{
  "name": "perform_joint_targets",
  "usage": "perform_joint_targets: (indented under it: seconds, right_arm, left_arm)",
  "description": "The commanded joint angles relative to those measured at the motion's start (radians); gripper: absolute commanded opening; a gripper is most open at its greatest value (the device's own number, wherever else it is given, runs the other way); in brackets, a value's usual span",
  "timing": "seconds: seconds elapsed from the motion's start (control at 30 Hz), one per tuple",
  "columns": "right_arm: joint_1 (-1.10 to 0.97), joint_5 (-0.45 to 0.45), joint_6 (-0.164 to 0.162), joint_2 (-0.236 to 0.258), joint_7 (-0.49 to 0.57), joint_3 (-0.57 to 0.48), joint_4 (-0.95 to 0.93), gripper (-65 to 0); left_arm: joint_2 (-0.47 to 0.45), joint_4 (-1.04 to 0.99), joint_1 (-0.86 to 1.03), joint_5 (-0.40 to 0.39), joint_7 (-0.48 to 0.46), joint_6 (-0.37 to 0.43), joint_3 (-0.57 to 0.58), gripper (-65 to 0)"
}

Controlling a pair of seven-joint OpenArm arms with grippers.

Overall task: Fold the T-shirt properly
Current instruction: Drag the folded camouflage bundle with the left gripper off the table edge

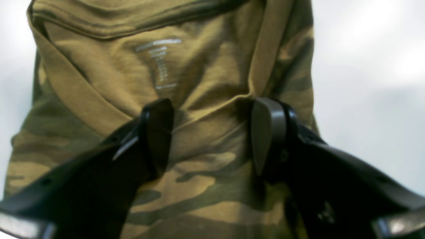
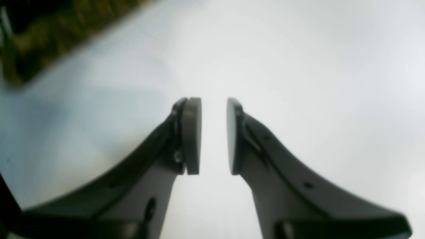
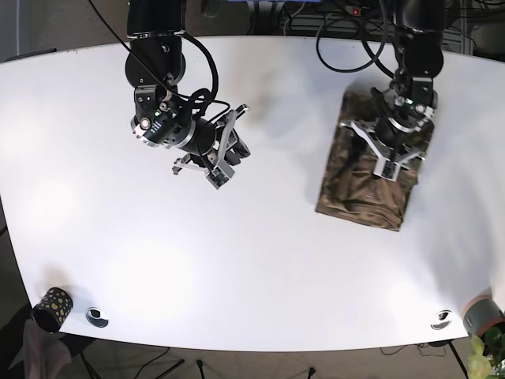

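**The folded camo T-shirt and our two claws**

In the left wrist view, we see the camouflage T-shirt [image 1: 186,109] filling most of the picture. It is green and tan, and its plain tan inside shows at the collar, with a small printed label [image 1: 161,63] there. Our left gripper [image 1: 212,136] is right above the shirt. Its two black fingers stand wide apart, one on each side of a fold in the cloth. They hold the shirt. The white table [image 1: 368,83] shows on the shirt's right side.

In the right wrist view, our right gripper [image 2: 214,136] hangs over the bare white table [image 2: 298,66]. Its two flat pads [image 2: 192,136] have a small gap between them, and nothing is in the gap. A blurry bit of the T-shirt [image 2: 49,33] peeks in at the top left corner, well away from this claw.

In the base view, the T-shirt [image 3: 355,189] lies folded into a long shape on the white table [image 3: 237,260]. Our left gripper [image 3: 388,162] is over the shirt. Our right gripper [image 3: 225,154] is well apart from the shirt, out to its left. A small dark cup [image 3: 52,308] with dots stands far from the shirt, at the table's lower left corner.
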Motion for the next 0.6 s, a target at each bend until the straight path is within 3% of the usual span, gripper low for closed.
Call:
perform_joint_targets:
  seconds: [0.0,0.2,0.4,0.57]
  right_arm:
    - [0.023,0.021,0.006,-0.005,0.022,-0.002,0.022,-52.8]
    - [0.033,0.015,0.006,-0.005,0.022,0.001,0.026,-52.8]
    - [0.040,0.012,0.006,-0.005,0.022,0.000,0.054,-52.8]
    - [0.040,0.010,0.006,-0.005,0.022,0.001,0.082,-52.8]
  left_arm:
    - [-0.083,-0.102,-0.010,0.057,0.153,0.042,-0.010,-29.9]
    - [-0.220,-0.294,-0.094,0.053,0.125,0.021,-0.048,-30.0]
    - [-0.320,-0.496,-0.148,0.055,0.096,-0.174,-0.207,-30.3]
    - [-0.395,-0.596,-0.151,0.055,0.096,-0.257,-0.307,-30.4]
